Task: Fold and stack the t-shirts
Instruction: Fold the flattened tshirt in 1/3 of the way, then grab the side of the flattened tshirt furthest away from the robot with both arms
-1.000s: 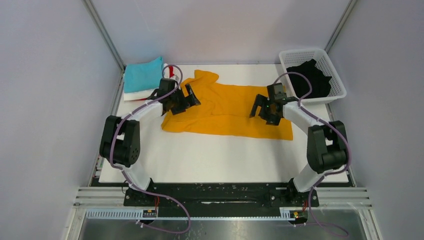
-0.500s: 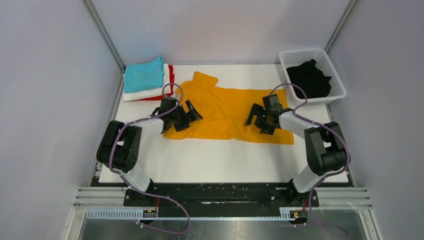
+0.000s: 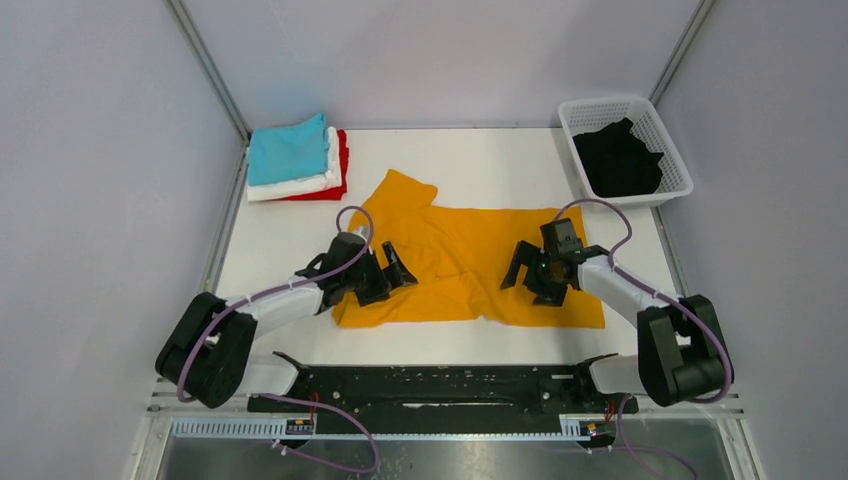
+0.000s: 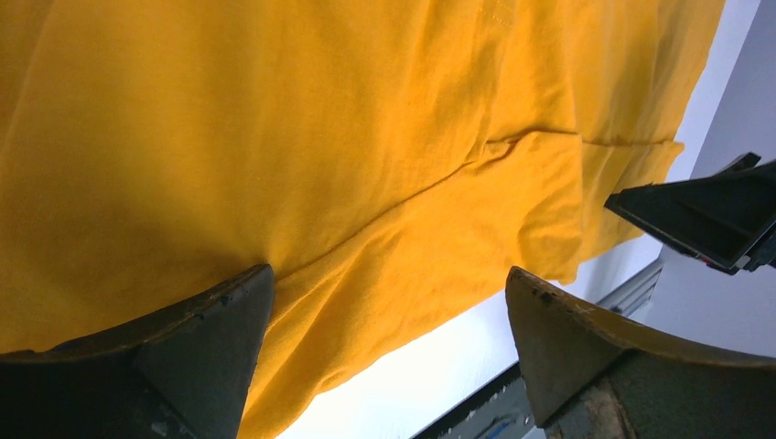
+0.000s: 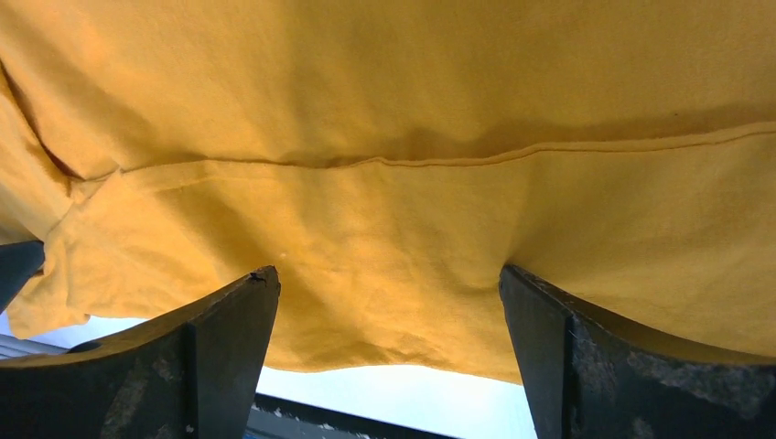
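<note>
Both arms are pressing down on the mustard-orange t-shirt (image 3: 465, 245), which is lying spread and a bit rumpled across the near middle of the table (image 3: 480, 160). The left gripper (image 3: 387, 276) and right gripper (image 3: 533, 279) are gaping wide, holding nothing. Teal, white and red are sitting folded in the stack (image 3: 288, 152) at far left, and the black t-shirt (image 3: 618, 162) is waiting in the basket (image 3: 608, 102) at far right. I'd judge three done, two to go.

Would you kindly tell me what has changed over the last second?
The left arm and right arm drew back toward the near edge, and the mustard-orange t-shirt slid with them, jaws open throughout. Nothing was gripped or released. The folded stack and the basket with the black t-shirt stayed put.
</note>
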You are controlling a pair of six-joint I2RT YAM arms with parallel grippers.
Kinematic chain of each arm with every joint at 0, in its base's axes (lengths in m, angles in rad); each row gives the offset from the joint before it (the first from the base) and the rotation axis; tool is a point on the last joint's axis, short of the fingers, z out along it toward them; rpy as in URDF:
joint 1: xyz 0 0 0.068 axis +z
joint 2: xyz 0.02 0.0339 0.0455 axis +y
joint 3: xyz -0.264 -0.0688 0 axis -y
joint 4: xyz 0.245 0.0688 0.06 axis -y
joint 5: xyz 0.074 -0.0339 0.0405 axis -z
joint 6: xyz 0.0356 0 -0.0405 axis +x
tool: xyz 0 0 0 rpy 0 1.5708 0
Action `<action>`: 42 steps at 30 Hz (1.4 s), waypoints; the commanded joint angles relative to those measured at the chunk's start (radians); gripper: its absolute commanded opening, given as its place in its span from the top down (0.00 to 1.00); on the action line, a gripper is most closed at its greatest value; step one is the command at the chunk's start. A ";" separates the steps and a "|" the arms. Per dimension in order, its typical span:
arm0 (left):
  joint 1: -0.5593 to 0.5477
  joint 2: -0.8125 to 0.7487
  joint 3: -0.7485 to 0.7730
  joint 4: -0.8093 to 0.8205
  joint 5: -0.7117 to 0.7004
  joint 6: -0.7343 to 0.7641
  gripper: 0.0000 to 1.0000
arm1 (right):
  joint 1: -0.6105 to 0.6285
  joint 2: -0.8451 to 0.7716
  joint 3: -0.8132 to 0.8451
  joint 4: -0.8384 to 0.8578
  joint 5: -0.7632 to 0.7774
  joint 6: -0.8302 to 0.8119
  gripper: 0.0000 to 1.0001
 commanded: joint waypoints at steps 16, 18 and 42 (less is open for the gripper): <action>-0.134 -0.340 -0.178 -0.267 -0.110 -0.126 0.01 | -0.023 -0.184 -0.128 -0.290 0.103 0.007 0.01; -0.135 -0.370 -0.169 -0.282 -0.125 -0.122 0.01 | -0.023 -0.203 -0.116 -0.295 0.114 -0.008 0.01; 0.156 0.498 1.046 -0.546 -0.310 0.472 0.01 | -0.038 -0.283 0.212 -0.194 0.318 -0.206 0.01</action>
